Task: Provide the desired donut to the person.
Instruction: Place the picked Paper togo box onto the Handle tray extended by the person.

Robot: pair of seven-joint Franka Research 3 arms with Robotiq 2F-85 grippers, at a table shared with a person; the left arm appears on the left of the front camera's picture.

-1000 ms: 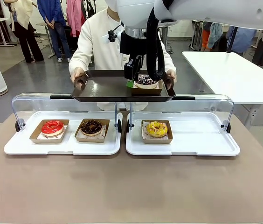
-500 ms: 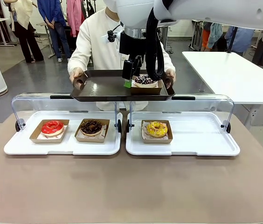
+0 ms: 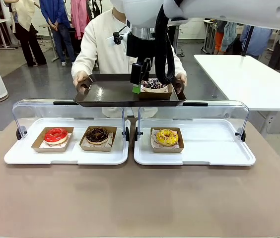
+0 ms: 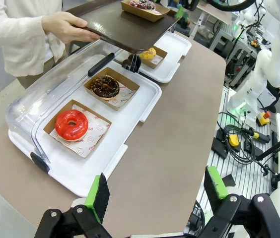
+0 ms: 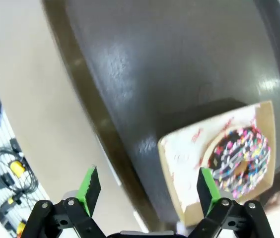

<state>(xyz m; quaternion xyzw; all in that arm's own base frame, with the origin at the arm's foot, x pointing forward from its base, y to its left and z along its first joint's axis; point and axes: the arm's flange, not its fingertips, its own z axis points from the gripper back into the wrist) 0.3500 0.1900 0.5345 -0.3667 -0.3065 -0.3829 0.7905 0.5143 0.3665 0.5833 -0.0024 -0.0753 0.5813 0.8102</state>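
Right arm stretched across the table, over the person's (image 3: 105,47) tray.
My right gripper (image 5: 146,191) points down, fingers spread and empty, just above the dark tray (image 3: 105,94) held level in both hands. The sprinkled donut (image 3: 154,85) lies flat on its right half, hole upward. My left gripper (image 4: 155,194) is also spread, above the table (image 4: 160,158).

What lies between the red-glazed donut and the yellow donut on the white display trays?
The chocolate donut, in its own cardboard tray, sits between the red-glazed donut and the yellow donut; the front view shows this.
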